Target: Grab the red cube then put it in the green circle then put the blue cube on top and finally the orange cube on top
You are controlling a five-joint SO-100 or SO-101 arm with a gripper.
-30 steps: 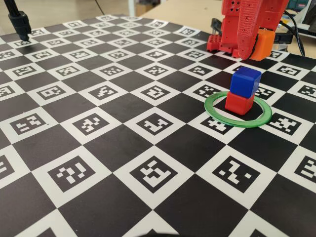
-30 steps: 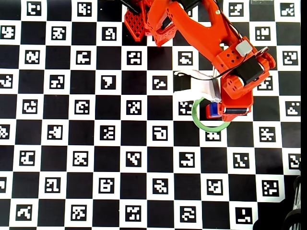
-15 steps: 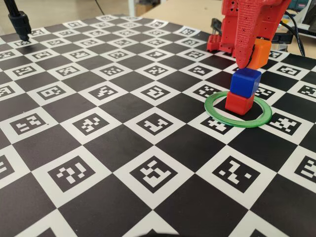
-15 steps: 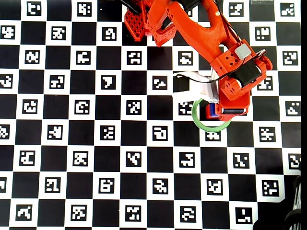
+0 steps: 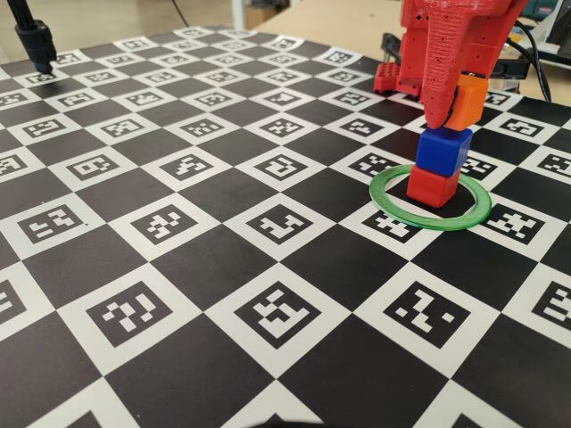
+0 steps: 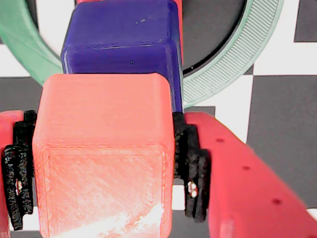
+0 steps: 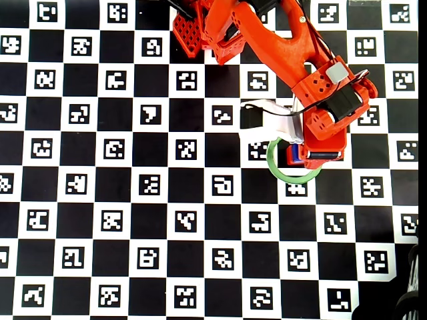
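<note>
Black and white squares printed with coded markers cover the table [image 5: 178, 267], and a wooden surface is seen beyond its far edge in the fixed view. On this board the green circle [image 5: 382, 203] is laid flat, and the red cube [image 5: 432, 186] is set inside it, with the blue cube [image 5: 443, 149] stacked directly on top. The orange cube [image 5: 466, 100] is clamped between the fingers of the red gripper [image 5: 451, 111], which is lowered from above so that the cube is held just over the blue one, shifted slightly toward the far right in the fixed view; whether the two touch cannot be told. In the wrist view the orange cube [image 6: 104, 158] is seen pressed on both sides by black finger pads [image 6: 194, 168], with the blue cube [image 6: 121, 47] and part of the green circle [image 6: 223, 69] visible beyond it. From overhead, the stack is largely covered by the gripper [image 7: 313, 155], and only a sliver of blue [image 7: 292, 155] is shown within the ring [image 7: 275, 167].
</note>
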